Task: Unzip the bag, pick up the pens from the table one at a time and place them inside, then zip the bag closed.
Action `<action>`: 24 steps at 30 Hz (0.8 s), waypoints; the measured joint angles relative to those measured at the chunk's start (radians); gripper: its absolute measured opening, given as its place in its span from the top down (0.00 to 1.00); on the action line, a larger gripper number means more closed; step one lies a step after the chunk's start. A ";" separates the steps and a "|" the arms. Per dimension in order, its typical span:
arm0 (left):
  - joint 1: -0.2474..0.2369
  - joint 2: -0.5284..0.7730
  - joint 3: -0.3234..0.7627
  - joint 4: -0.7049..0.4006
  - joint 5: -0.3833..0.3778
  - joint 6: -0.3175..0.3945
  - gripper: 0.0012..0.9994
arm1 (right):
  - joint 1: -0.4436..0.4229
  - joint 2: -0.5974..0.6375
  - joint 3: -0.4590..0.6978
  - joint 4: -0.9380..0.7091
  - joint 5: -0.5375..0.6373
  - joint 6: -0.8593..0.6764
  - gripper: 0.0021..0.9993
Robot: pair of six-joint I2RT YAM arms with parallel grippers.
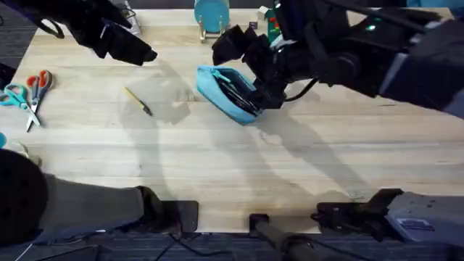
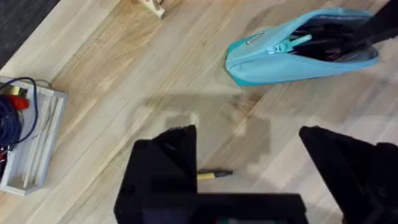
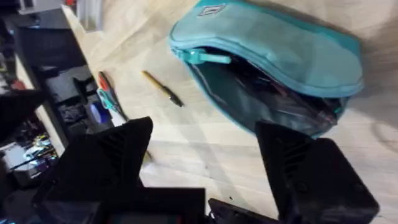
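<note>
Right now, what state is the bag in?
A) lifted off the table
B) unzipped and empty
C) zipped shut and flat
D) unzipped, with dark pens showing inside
D: the bag lies unzipped on the table, with dark pens showing through its gaping mouth.

overhead: above table (image 1: 217,181), looking forward | 2 wrist views: close, angled down | shared: bag (image 1: 228,90)

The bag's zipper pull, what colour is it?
Teal like the bag; the zipper pull shows best in the right wrist view.
</note>
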 joint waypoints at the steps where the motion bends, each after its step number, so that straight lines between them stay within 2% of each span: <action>1: 0.000 0.000 0.000 0.000 0.000 0.000 0.01 | 0.001 0.008 0.000 0.000 0.001 0.001 0.00; 15: 0.000 0.000 0.000 0.000 0.000 0.000 0.01 | 0.009 0.090 0.000 0.019 0.069 0.007 0.00; 24: 0.000 0.000 0.000 0.000 0.000 0.000 0.01 | 0.015 0.121 0.000 0.109 0.101 -0.009 0.00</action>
